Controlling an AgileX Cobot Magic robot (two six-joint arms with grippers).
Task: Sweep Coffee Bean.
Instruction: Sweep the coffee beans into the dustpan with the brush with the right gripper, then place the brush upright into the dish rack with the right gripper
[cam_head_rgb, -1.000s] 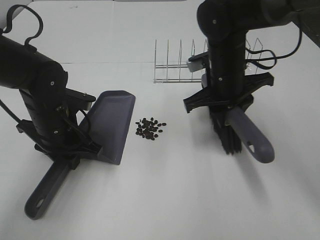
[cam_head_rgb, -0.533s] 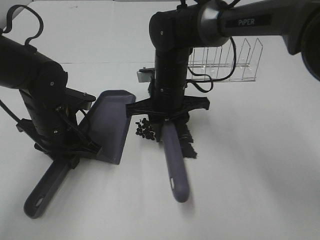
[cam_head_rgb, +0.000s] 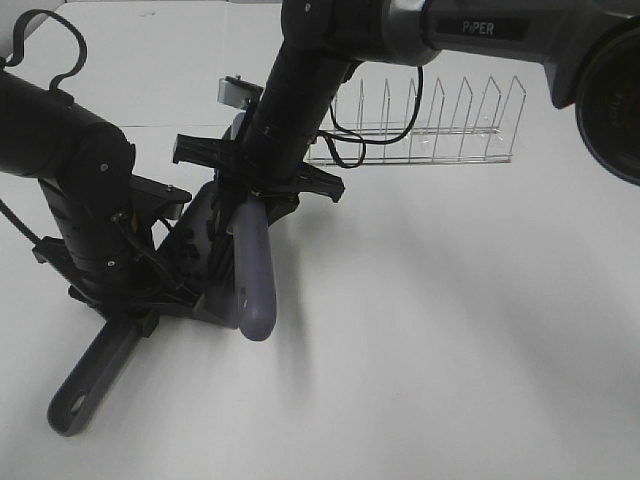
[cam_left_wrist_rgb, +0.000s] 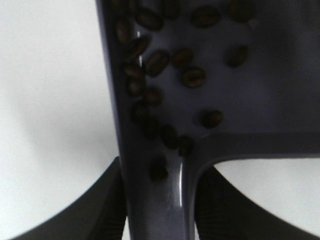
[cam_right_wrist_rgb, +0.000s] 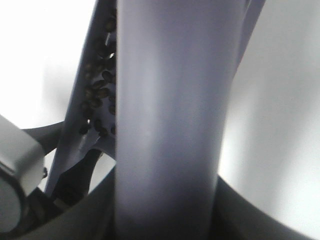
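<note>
The grey-purple dustpan (cam_head_rgb: 200, 262) rests on the white table with its handle (cam_head_rgb: 92, 385) pointing to the front left. My left gripper (cam_head_rgb: 140, 308) is shut on that handle. Several coffee beans (cam_left_wrist_rgb: 192, 77) lie inside the pan, mostly along one side wall; they also show in the right wrist view (cam_right_wrist_rgb: 97, 92). My right gripper (cam_head_rgb: 256, 190) has reached across to the left and is shut on the brush, whose grey-purple handle (cam_head_rgb: 255, 275) hangs over the pan's mouth. The bristles show dark beside the brush's handle, in the pan. I see no beans on the bare table.
A clear wire dish rack (cam_head_rgb: 420, 130) stands at the back, right of centre. The left arm's black body (cam_head_rgb: 80, 190) stands close beside the pan. The table's far edge runs along the top.
My right arm swept the brush leftward from the table's right side across the bean pile to the dustpan. The beans moved from the table into the pan. The left arm stayed still.
</note>
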